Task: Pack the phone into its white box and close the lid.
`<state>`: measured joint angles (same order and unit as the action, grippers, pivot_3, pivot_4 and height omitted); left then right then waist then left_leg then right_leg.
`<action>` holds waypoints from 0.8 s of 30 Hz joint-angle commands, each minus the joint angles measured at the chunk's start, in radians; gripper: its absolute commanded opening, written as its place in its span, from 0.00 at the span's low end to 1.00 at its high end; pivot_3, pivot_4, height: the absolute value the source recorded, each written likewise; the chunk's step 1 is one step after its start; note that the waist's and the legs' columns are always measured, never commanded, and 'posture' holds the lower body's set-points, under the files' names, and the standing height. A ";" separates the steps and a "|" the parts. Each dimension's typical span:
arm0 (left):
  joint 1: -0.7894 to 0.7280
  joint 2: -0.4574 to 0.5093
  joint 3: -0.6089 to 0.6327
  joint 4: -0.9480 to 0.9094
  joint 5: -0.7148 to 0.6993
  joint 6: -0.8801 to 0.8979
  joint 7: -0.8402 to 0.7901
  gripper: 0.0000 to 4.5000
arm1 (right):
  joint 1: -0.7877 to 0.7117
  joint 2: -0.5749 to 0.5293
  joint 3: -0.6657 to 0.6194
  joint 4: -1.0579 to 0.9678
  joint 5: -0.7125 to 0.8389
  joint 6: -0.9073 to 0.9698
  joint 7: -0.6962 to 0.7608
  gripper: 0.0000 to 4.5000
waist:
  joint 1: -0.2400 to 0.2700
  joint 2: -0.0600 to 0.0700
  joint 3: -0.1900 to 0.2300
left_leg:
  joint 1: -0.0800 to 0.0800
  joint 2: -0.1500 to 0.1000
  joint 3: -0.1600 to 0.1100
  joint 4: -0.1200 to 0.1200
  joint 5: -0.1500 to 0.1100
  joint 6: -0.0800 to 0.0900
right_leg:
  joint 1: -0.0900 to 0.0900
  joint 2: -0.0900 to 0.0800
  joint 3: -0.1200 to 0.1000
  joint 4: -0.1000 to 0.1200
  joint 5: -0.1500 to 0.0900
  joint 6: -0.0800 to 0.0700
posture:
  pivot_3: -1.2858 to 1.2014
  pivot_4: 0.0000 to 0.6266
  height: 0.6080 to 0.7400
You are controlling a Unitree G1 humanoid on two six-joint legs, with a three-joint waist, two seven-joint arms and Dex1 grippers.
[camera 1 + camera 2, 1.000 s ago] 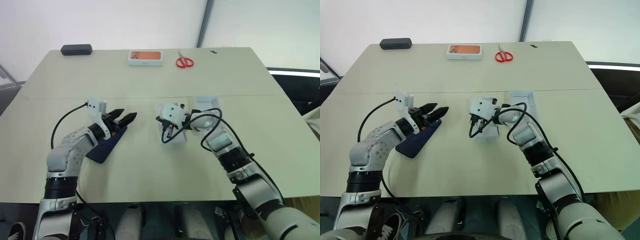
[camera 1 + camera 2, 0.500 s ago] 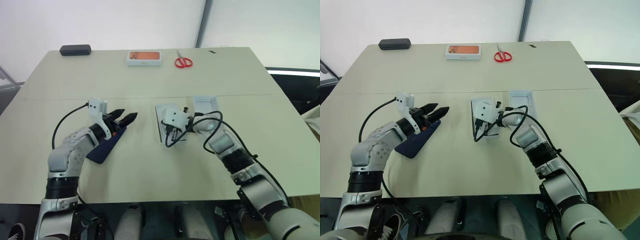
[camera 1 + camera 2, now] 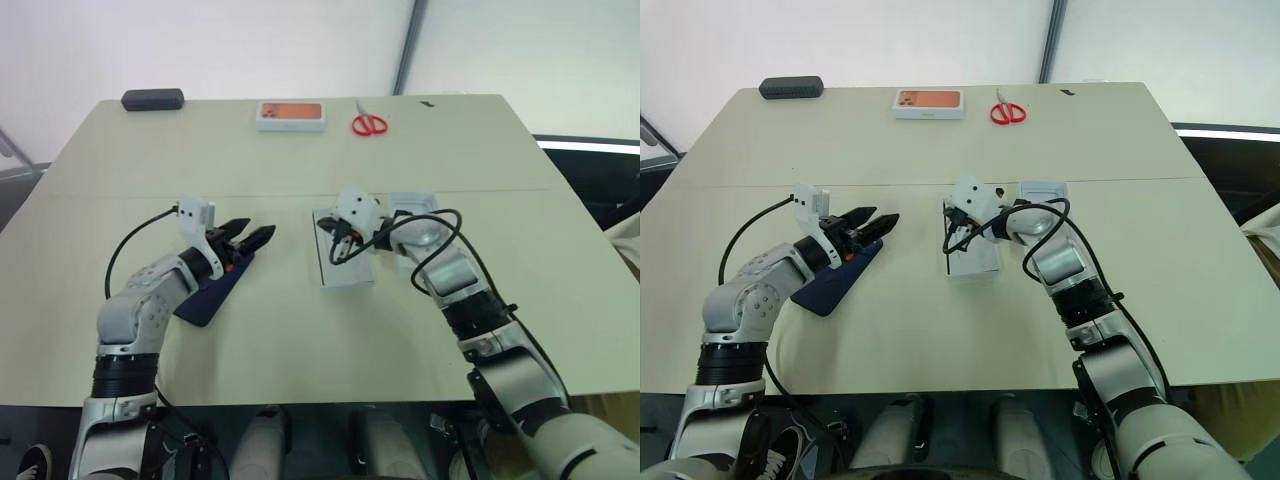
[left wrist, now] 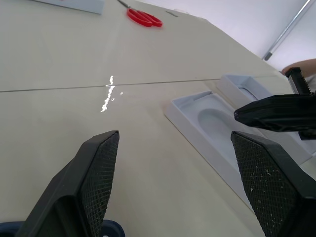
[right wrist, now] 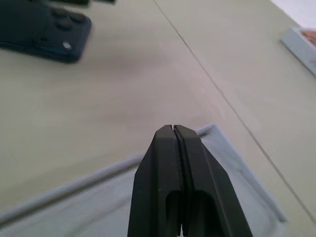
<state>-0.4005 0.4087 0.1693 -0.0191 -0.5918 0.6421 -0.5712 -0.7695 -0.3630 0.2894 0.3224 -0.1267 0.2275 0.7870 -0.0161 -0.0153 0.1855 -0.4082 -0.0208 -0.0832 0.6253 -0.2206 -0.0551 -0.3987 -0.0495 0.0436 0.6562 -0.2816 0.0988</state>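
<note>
The phone (image 3: 205,300), dark navy, lies on the table at the left, its camera cluster showing in the right wrist view (image 5: 44,29). My left gripper (image 3: 258,230) hovers open just past the phone's far end, nothing between its fingers (image 4: 94,182). At the centre lies the open white box (image 3: 343,272) with an oval recess. My right gripper (image 3: 334,240) is shut and empty just above the box's far half (image 5: 173,129). A second shallow white tray, the box's lid (image 3: 413,204), lies just right of it, partly hidden by my right arm.
Along the table's far edge lie an orange-printed box (image 3: 291,115), red scissors (image 3: 369,123) and a dark case (image 3: 152,99). A seam (image 3: 150,195) crosses the tabletop behind both grippers. Bare table separates the phone from the white box.
My right gripper, still shut, has lifted a little and drifted toward the white box's far right end. The left gripper and the phone have stayed put.
</note>
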 commanded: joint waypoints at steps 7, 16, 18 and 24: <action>-0.013 0.000 -0.007 -0.029 0.012 -0.016 -0.007 0.85 | 0.023 -0.033 0.078 0.032 -0.090 -0.102 0.012 0.01 | -0.011 0.000 0.000 | 0.000 0.001 0.001 -0.001 0.000 0.000 | -0.001 0.001 0.000 0.000 0.000 0.000 | 0.52 0.24 1.00; -0.016 -0.004 -0.005 -0.027 0.014 -0.017 -0.002 0.85 | 0.051 0.010 0.103 0.015 -0.100 -0.104 0.015 0.01 | -0.019 0.000 0.000 | 0.000 0.001 -0.001 -0.001 0.000 0.000 | 0.000 0.001 0.000 0.000 0.000 0.000 | 0.52 0.24 1.00; -0.012 -0.005 -0.004 -0.030 0.013 -0.014 0.000 0.85 | 0.049 0.010 0.097 0.018 -0.100 -0.103 0.011 0.01 | -0.021 0.000 0.000 | 0.000 0.001 -0.001 -0.001 0.000 0.000 | 0.000 0.001 0.000 0.000 0.000 0.000 | 0.52 0.24 1.00; -0.007 -0.009 -0.005 -0.035 0.015 -0.015 0.002 0.85 | 0.041 0.036 0.048 -0.002 -0.033 -0.060 0.024 0.01 | -0.027 0.000 0.000 | 0.000 0.001 -0.001 -0.001 0.000 0.000 | -0.001 0.001 0.000 0.001 0.000 0.000 | 0.52 0.24 1.00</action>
<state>-0.4005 0.4002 0.1587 -0.0192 -0.5785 0.6420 -0.5675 -0.7232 -0.3408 0.3678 0.3633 -0.1957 0.1581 0.8026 -0.0427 -0.0153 0.1855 -0.4080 -0.0200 -0.0844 0.6242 -0.2204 -0.0554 -0.3995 -0.0485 0.0438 0.6568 -0.2815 0.0988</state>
